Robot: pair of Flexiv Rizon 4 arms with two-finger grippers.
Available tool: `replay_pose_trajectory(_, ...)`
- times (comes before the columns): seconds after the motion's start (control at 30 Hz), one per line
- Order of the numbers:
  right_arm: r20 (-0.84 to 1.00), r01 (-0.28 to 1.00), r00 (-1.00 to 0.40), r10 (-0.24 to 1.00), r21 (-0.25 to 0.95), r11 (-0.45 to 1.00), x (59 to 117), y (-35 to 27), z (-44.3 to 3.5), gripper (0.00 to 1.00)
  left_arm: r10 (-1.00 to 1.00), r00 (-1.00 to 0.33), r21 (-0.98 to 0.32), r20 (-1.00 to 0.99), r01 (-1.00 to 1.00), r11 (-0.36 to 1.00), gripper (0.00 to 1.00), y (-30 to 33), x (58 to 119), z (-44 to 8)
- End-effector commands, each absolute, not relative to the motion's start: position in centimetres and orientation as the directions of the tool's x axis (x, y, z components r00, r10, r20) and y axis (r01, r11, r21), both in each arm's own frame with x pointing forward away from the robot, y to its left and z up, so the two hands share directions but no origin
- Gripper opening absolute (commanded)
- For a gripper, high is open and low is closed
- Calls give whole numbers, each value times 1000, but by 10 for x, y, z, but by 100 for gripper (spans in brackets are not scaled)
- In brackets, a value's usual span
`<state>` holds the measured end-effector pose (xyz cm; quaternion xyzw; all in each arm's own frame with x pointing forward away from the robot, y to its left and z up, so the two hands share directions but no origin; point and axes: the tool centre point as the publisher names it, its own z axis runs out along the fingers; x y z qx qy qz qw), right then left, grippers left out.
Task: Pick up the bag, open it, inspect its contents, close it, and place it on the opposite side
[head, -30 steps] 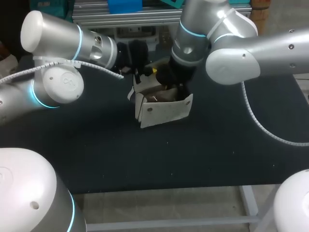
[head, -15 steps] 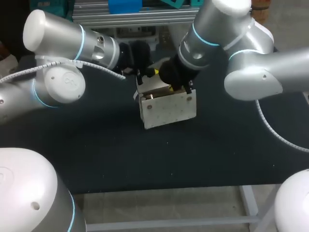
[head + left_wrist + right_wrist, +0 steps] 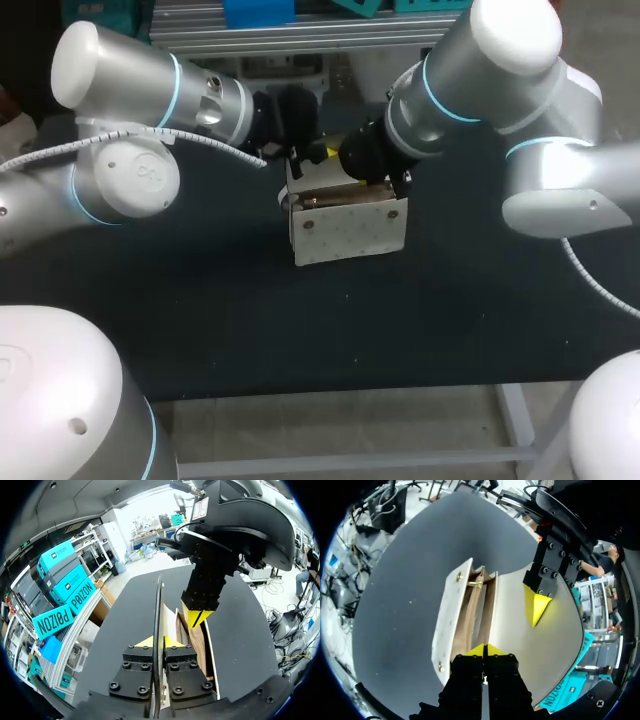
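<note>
The white bag (image 3: 350, 228) stands upright at the middle back of the black table, its mouth up. My left gripper (image 3: 305, 160) is at the bag's left top corner. In the left wrist view it (image 3: 159, 642) is shut on the thin white flap (image 3: 159, 600), which runs edge-on between its fingers. My right gripper (image 3: 388, 180) is at the right of the bag's top. In the right wrist view it (image 3: 484, 650) is shut on the rim beside the brown lining (image 3: 470, 615). Each wrist view shows the other gripper: right (image 3: 199, 617), left (image 3: 536, 609).
The black table top (image 3: 200, 320) lies bare in front of the bag and to both sides. Both arms crowd the strip behind the bag. The table's front edge (image 3: 350, 392) runs across the lower part of the head view.
My right gripper has shut on the bag's rim and its arm has swung right and up. The bag's mouth has narrowed and the bag has squared up, shifting slightly right.
</note>
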<state>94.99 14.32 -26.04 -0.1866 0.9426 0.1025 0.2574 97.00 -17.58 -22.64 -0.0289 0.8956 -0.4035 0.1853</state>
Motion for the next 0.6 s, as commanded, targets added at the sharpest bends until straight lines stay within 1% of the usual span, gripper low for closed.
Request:
replay_pose_trajectory(0.03,-624,-398,-735,-264,83,914,931,137,-251,0,-197,-950,-756,-244,59,652,0,-170,970,-219)
replay_pose_trajectory(0.17,-654,-391,-711,-257,64,918,917,134,-239,0,-179,-972,-771,-152,4,637,0,-169,970,-216)
replay_pose_trajectory(0.3,-670,-386,-698,-253,55,921,906,131,-234,0,-158,-985,-768,-67,-50,639,0,-172,981,-227)
replay_pose_trajectory(0.4,-676,-383,-694,-247,56,922,898,130,-235,0,-134,-991,-758,18,-101,644,0,-176,998,-248)
replay_pose_trajectory(0.6,-677,-376,-696,-240,58,925,890,127,-245,0,-126,-990,-713,66,-135,688,0,-186,1021,-285)
